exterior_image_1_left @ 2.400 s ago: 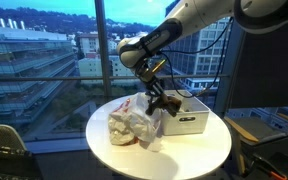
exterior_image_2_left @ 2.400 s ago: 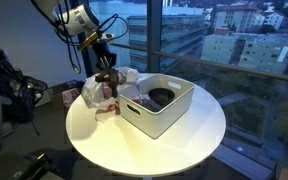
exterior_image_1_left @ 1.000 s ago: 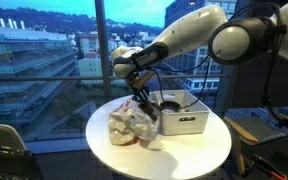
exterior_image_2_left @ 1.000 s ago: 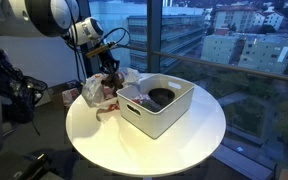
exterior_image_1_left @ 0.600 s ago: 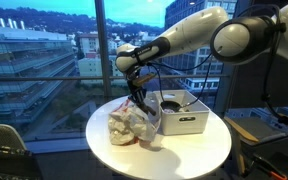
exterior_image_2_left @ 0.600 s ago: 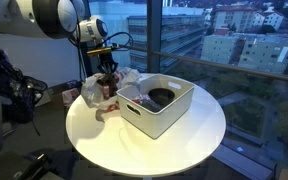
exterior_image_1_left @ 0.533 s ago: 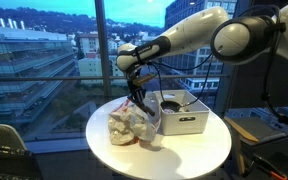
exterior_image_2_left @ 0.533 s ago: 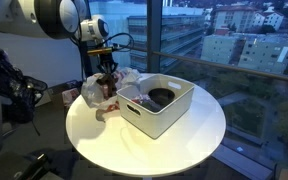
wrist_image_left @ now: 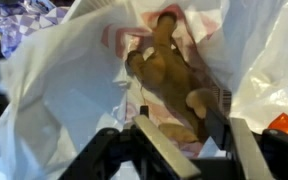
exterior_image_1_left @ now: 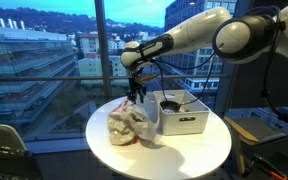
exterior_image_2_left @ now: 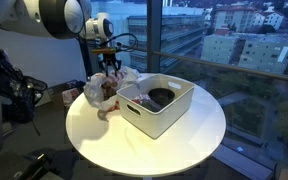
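Cold blue dusk daylight comes through the windows (exterior_image_1_left: 44,50) behind the scene in both exterior views, and the room in front of them is dim. The white worktop (exterior_image_1_left: 184,150) is the brightest surface and carries only faint, soft shadows. Both views are small and low in detail. The wrist view is blurred throughout: the plastic bag (wrist_image_left: 54,90) shows blue-grey shading and folds from 9 to 12 o'clock, and the claw (wrist_image_left: 181,125) at 6 o'clock is a dark, out-of-focus shape.
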`<state>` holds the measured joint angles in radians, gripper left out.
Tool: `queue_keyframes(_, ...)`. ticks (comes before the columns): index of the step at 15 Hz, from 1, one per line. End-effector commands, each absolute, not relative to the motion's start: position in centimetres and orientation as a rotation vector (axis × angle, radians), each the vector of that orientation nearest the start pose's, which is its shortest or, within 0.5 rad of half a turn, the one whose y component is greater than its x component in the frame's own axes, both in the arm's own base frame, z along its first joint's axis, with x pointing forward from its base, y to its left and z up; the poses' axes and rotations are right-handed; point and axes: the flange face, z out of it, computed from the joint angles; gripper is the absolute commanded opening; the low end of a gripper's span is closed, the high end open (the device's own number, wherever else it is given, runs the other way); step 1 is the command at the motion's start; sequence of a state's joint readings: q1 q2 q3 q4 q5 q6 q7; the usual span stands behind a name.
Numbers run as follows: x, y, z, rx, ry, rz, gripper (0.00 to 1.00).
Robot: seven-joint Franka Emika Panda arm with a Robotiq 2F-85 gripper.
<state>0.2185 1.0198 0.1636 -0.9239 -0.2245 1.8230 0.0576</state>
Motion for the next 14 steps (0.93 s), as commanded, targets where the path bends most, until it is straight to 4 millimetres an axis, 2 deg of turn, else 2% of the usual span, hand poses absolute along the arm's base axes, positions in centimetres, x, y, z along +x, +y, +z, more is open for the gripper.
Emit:
queue_keyframes(1, 73.4, 22.8, 28.3, -3.306, -0.484, 0.084, 0.93)
queue_keyframes(2, 73.2, 22.5, 29.3, -3.354, -0.452, 0.069, 0.99)
queue_keyframes(4, 72.8, 21.8, 31.2, -3.427, -0.363, 0.037, 1.0)
queue_keyframes(7, 72.6, 18.9, 34.9, -3.448, -0.11, -0.046, 1.0)
queue_keyframes(10, 72.5, 14.7, 37.0, -3.396, 0.194, -0.053, 0.99)
queue_keyframes(12, 72.6, 10.4, 38.0, -3.33, 0.359, -0.062, 1.0)
queue_keyframes(14, 72.8, 5.4, 38.2, -3.247, 0.509, -0.059, 1.0)
